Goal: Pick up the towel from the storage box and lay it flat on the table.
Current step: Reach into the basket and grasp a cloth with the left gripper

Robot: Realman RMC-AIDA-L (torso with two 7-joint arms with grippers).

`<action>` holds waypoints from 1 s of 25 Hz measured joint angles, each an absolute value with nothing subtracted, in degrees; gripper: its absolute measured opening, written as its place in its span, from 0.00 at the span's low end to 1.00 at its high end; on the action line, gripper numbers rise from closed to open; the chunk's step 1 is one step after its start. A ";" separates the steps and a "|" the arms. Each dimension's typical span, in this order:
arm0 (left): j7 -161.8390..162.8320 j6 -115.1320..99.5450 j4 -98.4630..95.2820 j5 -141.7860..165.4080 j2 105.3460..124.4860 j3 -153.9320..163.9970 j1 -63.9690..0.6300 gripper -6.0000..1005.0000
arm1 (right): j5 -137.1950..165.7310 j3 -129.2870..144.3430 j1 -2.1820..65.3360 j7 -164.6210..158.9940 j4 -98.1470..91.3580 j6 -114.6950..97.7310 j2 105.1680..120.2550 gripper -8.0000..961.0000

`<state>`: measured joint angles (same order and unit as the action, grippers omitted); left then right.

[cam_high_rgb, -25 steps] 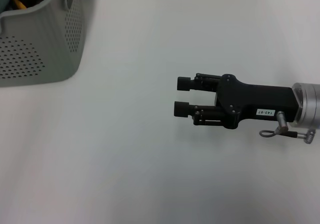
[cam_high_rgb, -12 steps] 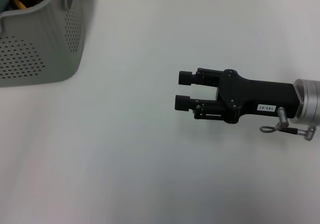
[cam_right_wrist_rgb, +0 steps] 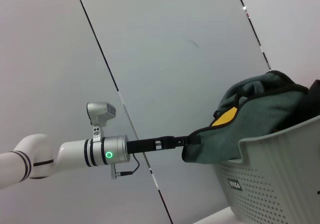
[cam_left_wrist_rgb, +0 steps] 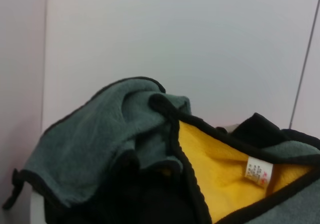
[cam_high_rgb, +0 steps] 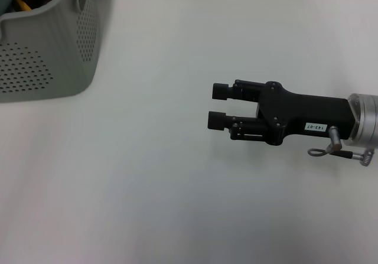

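Towel [cam_right_wrist_rgb: 260,114], green with yellow reverse, is heaped in the storage box [cam_right_wrist_rgb: 280,179] at the counter's [cam_high_rgb: 177,187] far left corner. Left gripper [cam_right_wrist_rgb: 189,140] has its jaws open at the towel's edge. Right gripper [cam_high_rgb: 216,106] hovers mid-counter, jaws parted, empty.

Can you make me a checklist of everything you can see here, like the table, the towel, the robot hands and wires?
Surface: white table, bare in front.
Job's things: storage box at the table's far left; towel heaped in it, yellow side showing.
Clutter: nothing seen.
Grippers: right gripper low over the table, jaws apart, empty. Left gripper at the towel's edge over the box.
Cables: thin wire loop by the right wrist.
Surroundings: pale panelled wall.
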<state>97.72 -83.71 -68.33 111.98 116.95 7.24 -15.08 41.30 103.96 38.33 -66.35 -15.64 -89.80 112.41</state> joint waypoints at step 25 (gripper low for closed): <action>99.14 -84.01 -67.31 109.85 116.12 7.12 -14.33 0.41 | 41.07 102.96 37.49 -65.62 -15.64 -90.47 112.41 0.74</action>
